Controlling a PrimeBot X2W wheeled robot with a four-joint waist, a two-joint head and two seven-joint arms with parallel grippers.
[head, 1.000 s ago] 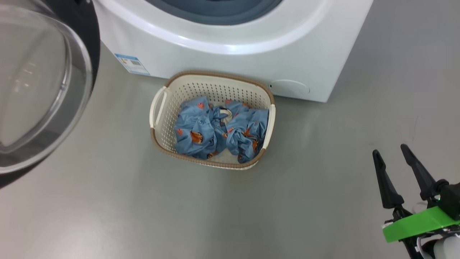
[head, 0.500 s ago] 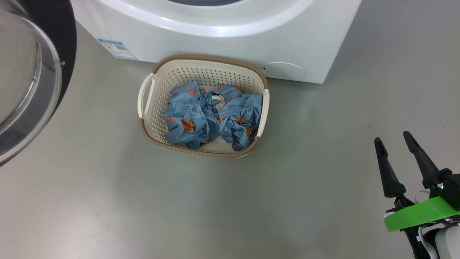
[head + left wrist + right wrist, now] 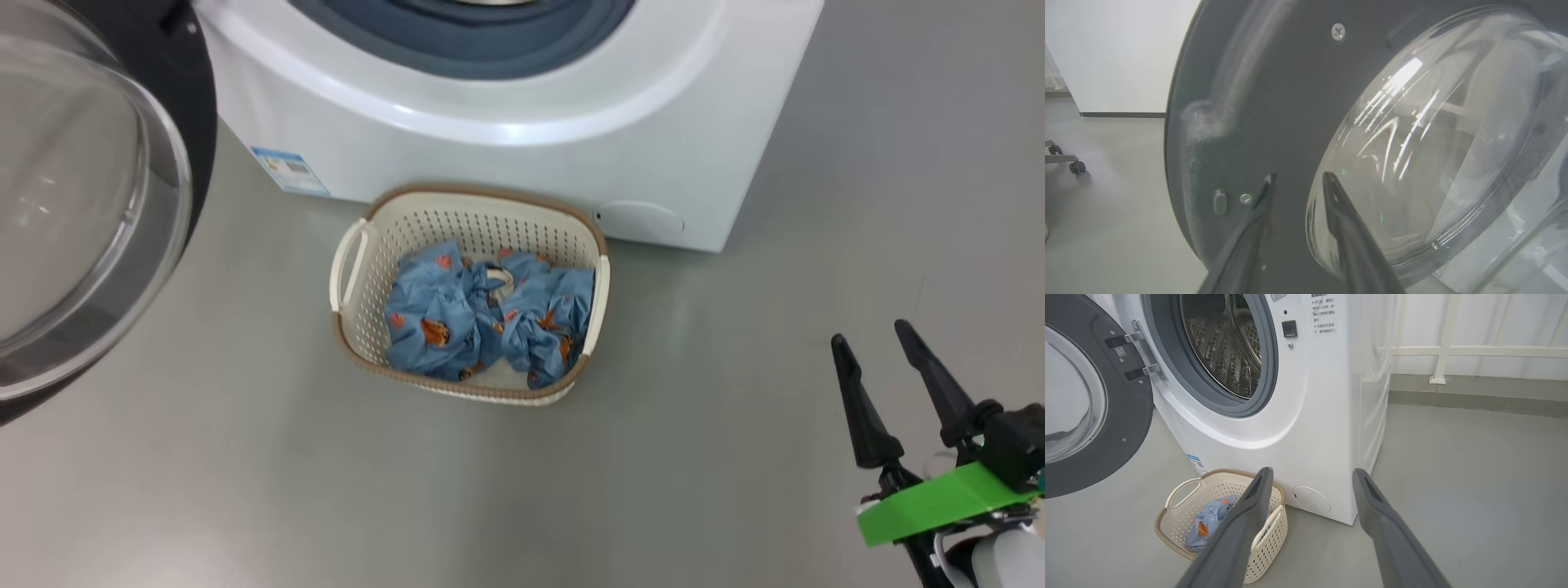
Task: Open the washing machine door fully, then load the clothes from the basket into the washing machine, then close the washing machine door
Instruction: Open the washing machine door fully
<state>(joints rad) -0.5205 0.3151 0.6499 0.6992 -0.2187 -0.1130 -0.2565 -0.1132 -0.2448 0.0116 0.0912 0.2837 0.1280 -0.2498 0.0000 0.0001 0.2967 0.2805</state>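
Fingers of your right gripper [image 3: 869, 332] stand wide apart and hold nothing. From them, the clothes [image 3: 482, 318] lie ahead and to the left, low in the cream basket [image 3: 367, 310] full of little holes. They make a soft, crumpled blue heap stretched side to side. This arm looks nearer, so reach left and down. Your left gripper [image 3: 1298, 179] has its fingers apart too, close by the washing machine door [image 3: 1274, 102], with its dark ring and shiny round glass. Past the basket, the white washing machine [image 3: 522, 163] stands open, showing its steel drum [image 3: 1229, 343].

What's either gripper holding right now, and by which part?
Nothing: the left gripper stands parted before the washing machine door; the right gripper is open, empty.
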